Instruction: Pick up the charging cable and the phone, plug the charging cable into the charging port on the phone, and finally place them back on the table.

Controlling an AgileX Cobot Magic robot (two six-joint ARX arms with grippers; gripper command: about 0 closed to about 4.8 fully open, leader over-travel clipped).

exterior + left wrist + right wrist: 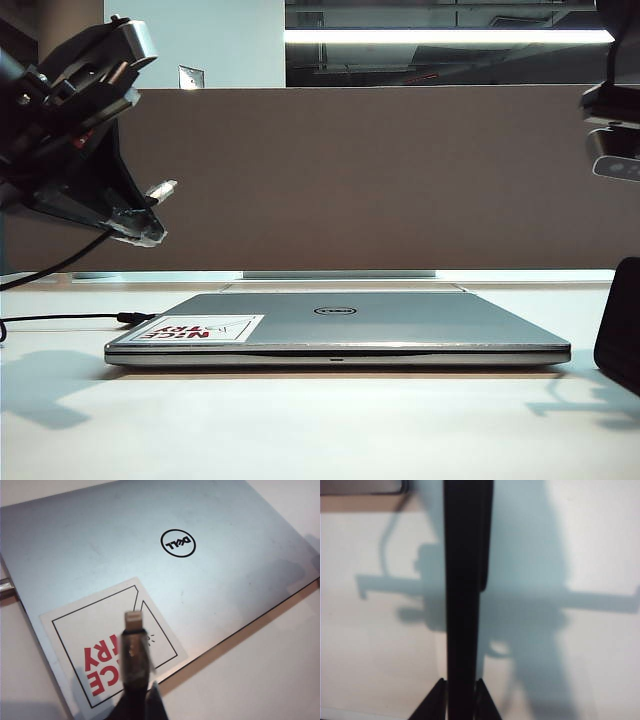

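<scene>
My left gripper (140, 215) hangs at the upper left, above the table (300, 430), and is shut on the charging cable. The cable's silvery plug (162, 187) juts out of it toward the right. In the left wrist view the plug (134, 620) sticks out past the shut fingertips of the left gripper (137, 702), over the laptop's sticker. The black cord (60, 265) droops away to the left. The phone (622, 325) stands upright at the right edge. My right gripper (461, 692) is partly open around the phone (465, 580), seen edge-on, one finger beside each face. The charging port cannot be made out.
A closed silver Dell laptop (380, 320) with a red-lettered sticker (195, 328) lies across the middle of the table. A black cord (60, 319) runs along the table to the laptop's left side. A grey-brown divider panel (380, 170) closes off the back. Part of the right arm (612, 130) shows at the upper right.
</scene>
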